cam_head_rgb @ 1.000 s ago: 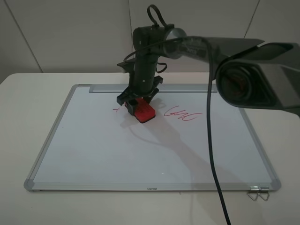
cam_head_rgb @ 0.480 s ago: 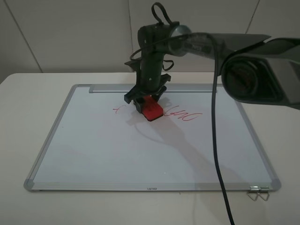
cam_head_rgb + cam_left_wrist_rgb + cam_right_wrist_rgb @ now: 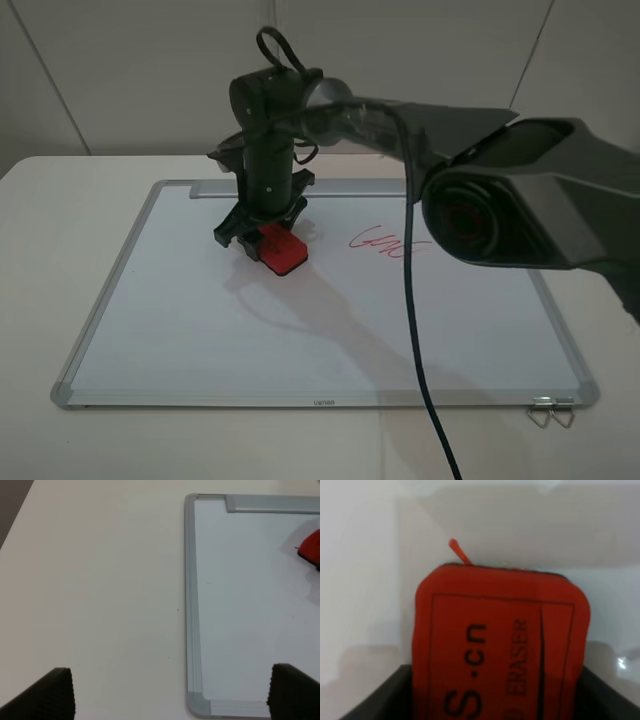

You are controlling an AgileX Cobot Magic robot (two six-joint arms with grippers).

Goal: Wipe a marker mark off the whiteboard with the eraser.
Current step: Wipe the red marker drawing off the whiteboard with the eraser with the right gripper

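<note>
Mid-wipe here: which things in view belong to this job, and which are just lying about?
Job: eraser, shut in the right gripper; whiteboard; a red stroke of the marker mark showing past the eraser's edge.
Lying about: red zigzag scribble; metal clip by the whiteboard's near right corner; left gripper, open over the table.

A silver-framed whiteboard (image 3: 330, 330) was laid flat on a pale cream table (image 3: 40, 210), its tray strip (image 3: 370, 188) set along the far edge. A small wire clip (image 3: 552, 411) was seen at the board's near right corner.
</note>
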